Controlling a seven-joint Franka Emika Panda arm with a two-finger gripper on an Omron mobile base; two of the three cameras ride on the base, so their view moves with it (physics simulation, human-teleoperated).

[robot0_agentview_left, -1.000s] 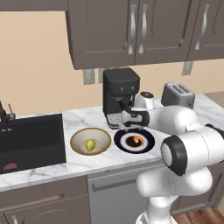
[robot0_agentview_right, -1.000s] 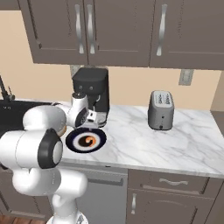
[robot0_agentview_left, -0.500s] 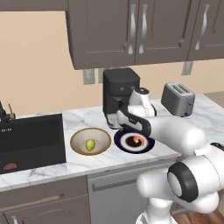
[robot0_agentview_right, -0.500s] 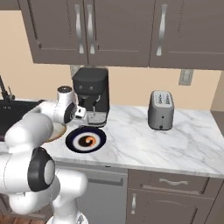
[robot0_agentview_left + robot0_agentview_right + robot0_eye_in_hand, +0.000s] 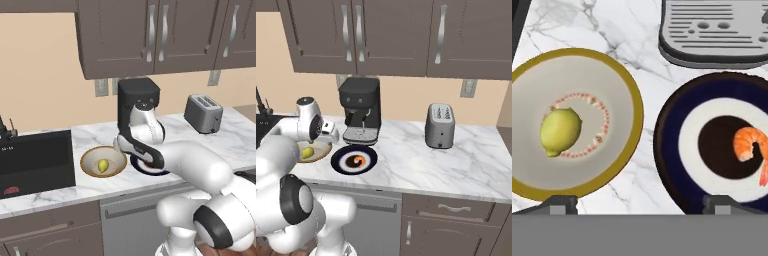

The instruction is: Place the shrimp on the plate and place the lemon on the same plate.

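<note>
- Marble, white with grey veins, covers the worktop (image 5: 421,160) that carries everything we see.
- We find the plate (image 5: 674,145) on it, dark navy at the rim with a pale ring and a dark centre, just in front of the coffee machine.
- We see the shrimp (image 5: 751,145) lying curled on the plate's dark centre, toward the right side of the hand view.
- We see the lemon (image 5: 560,131) resting in the tan-rimmed cream bowl (image 5: 619,80), which stands just beside the plate on the sink side; a narrow strip of marble keeps the two rims apart.
- We see the fingers (image 5: 557,202) spread wide, one dark tip at the near edge of the bowl and the other at the near edge of the plate, with nothing between them.
- In the right base view we see the gripper (image 5: 325,134) hanging over the bowl, clear of the lemon.
- A black coffee machine (image 5: 360,109) stands against the back wall, its grey drip tray (image 5: 714,32) just behind the plate.
- A silver toaster (image 5: 439,125) sits well apart to the right on the same worktop.
- A black sink (image 5: 35,160) is set into the worktop to the left of the bowl.
- Dark brown upper cabinets (image 5: 381,35) with long metal handles hang above, and the wall (image 5: 45,75) behind is beige with pale outlets.
- Matching brown lower cabinets (image 5: 456,215) run below the worktop.
</note>
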